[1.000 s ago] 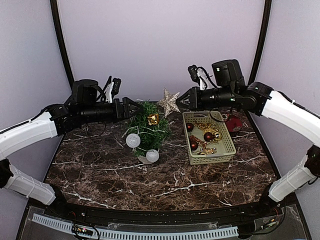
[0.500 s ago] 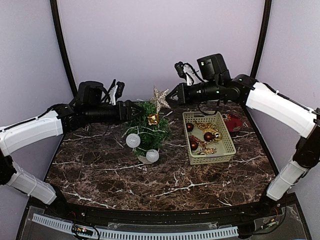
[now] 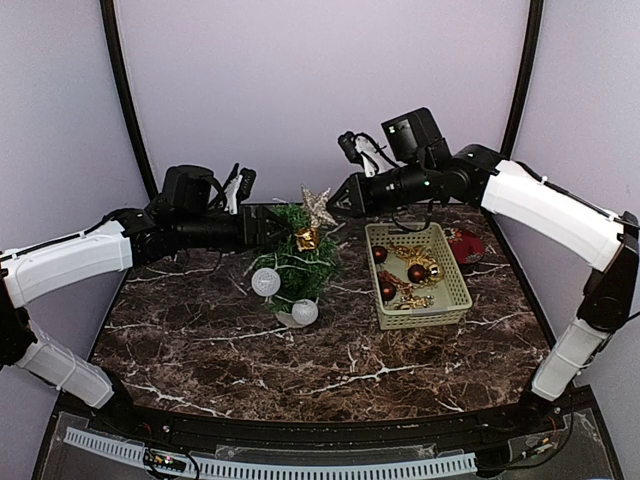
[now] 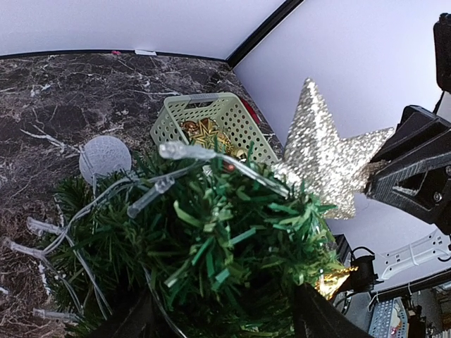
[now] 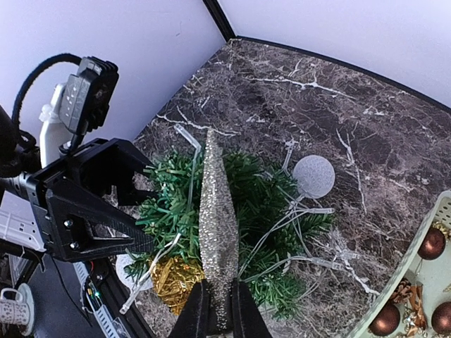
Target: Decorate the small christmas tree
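Note:
The small christmas tree (image 3: 295, 258) stands at the back middle of the table, hung with a clear light string, white balls (image 3: 266, 281) and a gold ornament (image 3: 306, 238). My right gripper (image 3: 338, 198) is shut on a silver glitter star (image 3: 318, 205) and holds it right over the treetop. In the right wrist view the star (image 5: 215, 218) is edge-on above the tree (image 5: 268, 211). My left gripper (image 3: 268, 228) is open, its jaws spread around foliage on the tree's left side. In the left wrist view the tree (image 4: 211, 239) fills the space between them, with the star (image 4: 331, 165) above.
A pale green basket (image 3: 455, 290) right of the tree holds dark red balls (image 3: 418, 272) and gold ornaments. A red item (image 3: 466, 245) lies to the right of the basket, beside its far end. The booth's back wall is close behind the tree.
My right gripper has carried the star leftward, from beside the basket's far end to over the treetop. My left gripper has pushed a little further into the tree's left side.

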### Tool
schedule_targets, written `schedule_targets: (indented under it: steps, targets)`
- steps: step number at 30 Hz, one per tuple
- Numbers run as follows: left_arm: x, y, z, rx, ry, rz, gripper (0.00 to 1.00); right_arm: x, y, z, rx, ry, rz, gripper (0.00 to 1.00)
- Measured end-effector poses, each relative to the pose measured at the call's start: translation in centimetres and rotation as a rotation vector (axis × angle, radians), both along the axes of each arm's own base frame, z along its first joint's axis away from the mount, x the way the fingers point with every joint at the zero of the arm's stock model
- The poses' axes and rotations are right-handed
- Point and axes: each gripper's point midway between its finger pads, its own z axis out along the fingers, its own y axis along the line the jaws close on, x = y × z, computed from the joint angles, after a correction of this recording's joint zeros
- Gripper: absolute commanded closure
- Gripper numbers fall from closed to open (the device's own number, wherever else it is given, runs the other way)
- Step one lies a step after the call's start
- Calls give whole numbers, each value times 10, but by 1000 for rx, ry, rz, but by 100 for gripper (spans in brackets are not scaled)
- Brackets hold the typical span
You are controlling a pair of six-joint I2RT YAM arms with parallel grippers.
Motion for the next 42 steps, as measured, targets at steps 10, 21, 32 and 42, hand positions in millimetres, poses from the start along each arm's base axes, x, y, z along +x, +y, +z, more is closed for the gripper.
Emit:
schedule_targets:
  steps: [10,21,32,42]
  targets:
    - [0,0,0,3,-6,-6,37,-3,18,-22,-95,15,12,100]
    - [0,0,0,5,-8,-6,37,-4,21,-29,-135,-1,-7,93]
    - [2,11,12,11,-53,33,19,-4,6,-24,-171,-16,-54,45]
    - [0,35,26,56,-89,97,16,-10,-23,27,-98,-98,-122,35]
